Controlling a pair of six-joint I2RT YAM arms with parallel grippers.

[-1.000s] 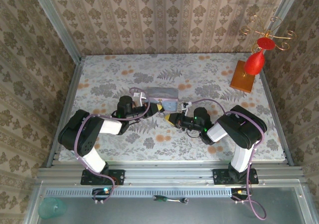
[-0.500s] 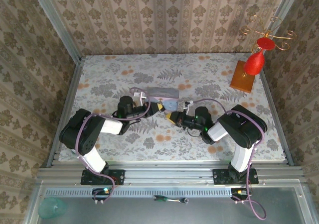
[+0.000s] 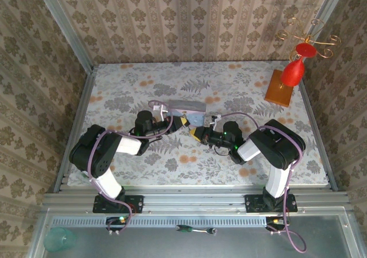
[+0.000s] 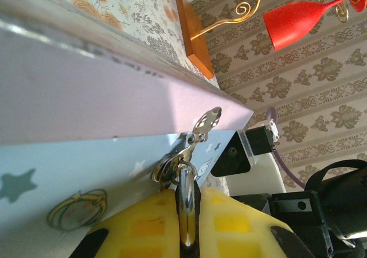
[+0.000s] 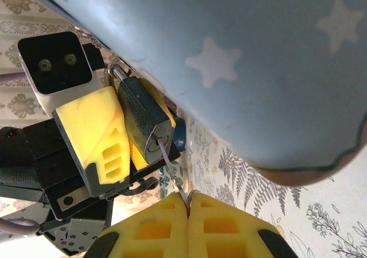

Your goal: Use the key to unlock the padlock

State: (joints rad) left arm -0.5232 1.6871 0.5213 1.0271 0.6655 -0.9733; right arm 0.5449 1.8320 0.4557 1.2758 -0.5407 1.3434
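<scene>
The padlock [image 5: 143, 120] is tiny: a dark metal block with a thin silvery shackle [image 5: 117, 71], hanging at the front of the pastel tin box [image 5: 258, 69] by its latch [image 4: 205, 123]. I judge it light and rigid but slick. It is free to swing on that shackle, so it wants bracing on the flat sides of its body. That's where my left gripper [image 4: 186, 226] has it, yellow ribbed pads [image 4: 229, 223] closed narrow on it, keyhole end facing the right arm.

My right gripper [image 5: 187, 215] is pinched fully shut on the key [image 5: 172, 175], a bright sliver of metal. Its tip is at the keyway; how deep, I cannot tell. A blade that slim looks bendable and could slip between the pads, so I reckon any turn should be gentle and dead on axis. The tin is smooth painted metal with white stars, on the floral-print table [image 3: 143, 86].
</scene>
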